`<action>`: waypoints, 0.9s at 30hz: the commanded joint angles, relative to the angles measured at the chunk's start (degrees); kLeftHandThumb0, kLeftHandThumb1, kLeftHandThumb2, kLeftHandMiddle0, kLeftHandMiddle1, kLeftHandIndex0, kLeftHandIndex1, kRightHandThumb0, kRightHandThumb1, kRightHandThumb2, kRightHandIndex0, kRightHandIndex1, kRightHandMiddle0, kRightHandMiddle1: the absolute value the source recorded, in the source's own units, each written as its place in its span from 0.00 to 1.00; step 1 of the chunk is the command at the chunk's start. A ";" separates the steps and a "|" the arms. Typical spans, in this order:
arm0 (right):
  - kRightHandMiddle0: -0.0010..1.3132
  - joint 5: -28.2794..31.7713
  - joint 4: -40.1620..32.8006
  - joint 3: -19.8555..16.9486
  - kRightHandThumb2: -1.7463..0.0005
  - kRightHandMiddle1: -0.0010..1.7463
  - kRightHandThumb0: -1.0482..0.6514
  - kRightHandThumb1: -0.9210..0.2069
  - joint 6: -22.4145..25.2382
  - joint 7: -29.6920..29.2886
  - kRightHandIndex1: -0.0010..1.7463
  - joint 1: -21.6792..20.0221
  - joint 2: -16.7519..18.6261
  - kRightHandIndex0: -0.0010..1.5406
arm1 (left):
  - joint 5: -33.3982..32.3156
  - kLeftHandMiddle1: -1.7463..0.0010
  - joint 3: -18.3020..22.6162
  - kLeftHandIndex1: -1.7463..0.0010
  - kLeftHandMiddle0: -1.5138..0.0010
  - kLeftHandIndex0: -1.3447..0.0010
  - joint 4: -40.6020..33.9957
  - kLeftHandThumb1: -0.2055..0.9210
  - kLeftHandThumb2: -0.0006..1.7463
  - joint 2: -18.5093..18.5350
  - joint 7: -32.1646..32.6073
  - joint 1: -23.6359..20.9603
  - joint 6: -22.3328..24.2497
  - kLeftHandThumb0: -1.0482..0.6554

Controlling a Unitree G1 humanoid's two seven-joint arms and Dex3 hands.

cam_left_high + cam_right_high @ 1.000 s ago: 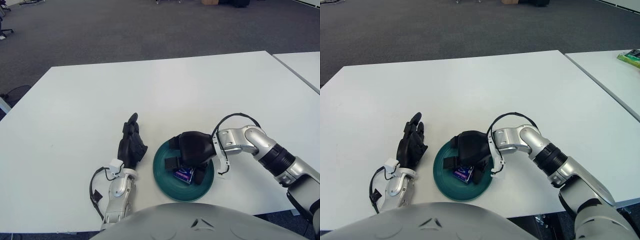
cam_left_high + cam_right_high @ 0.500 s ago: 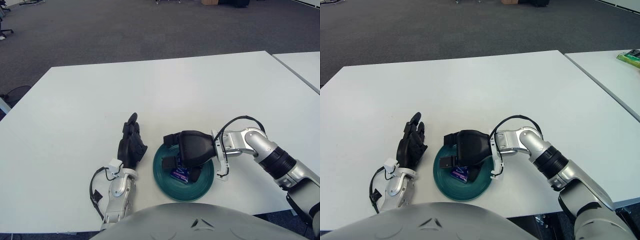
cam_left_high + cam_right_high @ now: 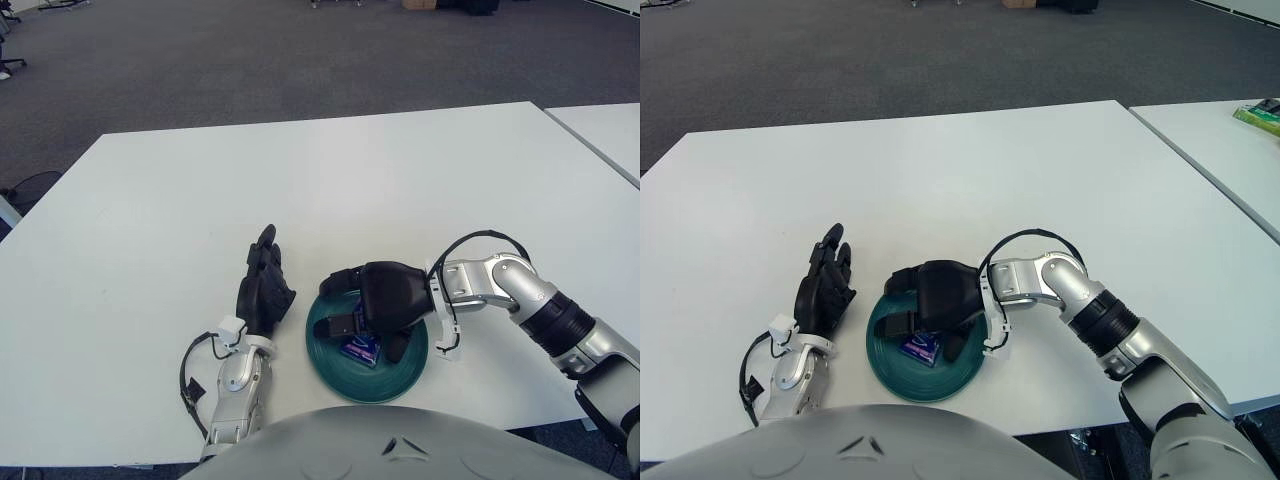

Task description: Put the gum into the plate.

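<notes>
Right hand hovers over the green plate, fingers loosely spread, gripping nothing; the gum lies flat inside the plate beneath them; left hand sits just left of the plate, fingers straight and open.

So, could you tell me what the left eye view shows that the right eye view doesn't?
Only the left eye view shows a dark chair base at the left edge. Only the right shows a green item on the neighbouring table. Both share the right robot hand spread over the gum in the plate, and the left robot hand left of the plate.
</notes>
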 commanded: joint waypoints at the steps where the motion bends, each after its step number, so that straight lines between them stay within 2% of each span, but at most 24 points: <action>1: 0.00 0.54 -1.71 -1.63 0.46 0.03 0.04 0.00 1.07 0.15 0.00 0.73 -0.70 0.09 | 0.53 1.00 0.10 0.85 0.97 1.00 1.66 1.00 0.57 -0.85 0.34 0.13 1.81 0.04; 7: 0.00 2.11 -1.97 -3.68 0.45 0.02 0.05 0.00 1.18 -1.17 0.00 1.22 -1.06 0.07 | 0.30 1.00 0.09 0.85 0.97 1.00 1.86 1.00 0.58 -0.71 -0.38 0.04 1.41 0.04; 9: 0.01 4.27 0.07 -4.90 0.44 0.02 0.05 0.00 1.15 -2.08 0.00 0.53 -0.68 0.06 | -1.56 1.00 0.36 0.85 0.97 1.00 1.75 1.00 0.59 -1.24 -1.08 0.07 1.55 0.05; 11: 0.01 8.49 4.37 -6.20 0.43 0.02 0.04 0.00 1.03 -2.64 0.00 -1.16 0.03 0.06 | -4.47 0.99 0.82 0.85 0.96 1.00 1.52 1.00 0.60 -2.07 -2.07 0.12 1.89 0.05; 13: 0.02 15.70 8.83 -7.56 0.42 0.03 0.04 0.00 1.46 -2.17 0.00 -1.44 0.76 0.07 | -7.25 0.99 1.11 0.85 0.95 1.00 1.30 1.00 0.60 -2.80 -3.08 0.35 1.75 0.06; 14: 0.03 19.74 9.81 -8.24 0.42 0.04 0.04 0.00 2.53 -1.65 0.00 -0.24 1.37 0.07 | -8.08 0.99 1.10 0.84 0.95 1.00 1.23 1.00 0.60 -2.96 -3.48 0.50 1.46 0.06; 17: 0.01 27.79 9.85 -9.58 0.41 0.14 0.03 0.00 6.18 -0.75 0.00 3.88 3.75 0.10 | -9.21 0.99 0.86 0.83 0.94 1.00 1.00 1.00 0.59 -2.75 -4.22 0.98 0.93 0.07; 19: 0.00 33.78 9.76 -11.51 0.42 0.18 0.03 0.00 10.16 -2.29 0.01 8.10 7.14 0.11 | -8.89 0.99 0.63 0.82 0.93 1.00 0.81 1.00 0.58 -2.27 -4.12 1.17 1.14 0.07; 22: 0.00 38.68 8.89 -13.15 0.44 0.22 0.03 0.00 14.50 -2.51 0.01 11.28 10.04 0.12 | -8.31 0.99 0.86 0.80 0.92 1.00 1.13 1.00 0.57 -1.68 -3.80 1.00 1.25 0.06; 27: 0.00 47.54 6.38 -15.46 0.49 0.12 0.02 0.00 22.26 -0.36 0.00 15.79 13.85 0.06 | -7.52 0.99 1.59 0.73 0.92 1.00 2.20 1.00 0.55 -1.00 -3.41 0.47 1.01 0.05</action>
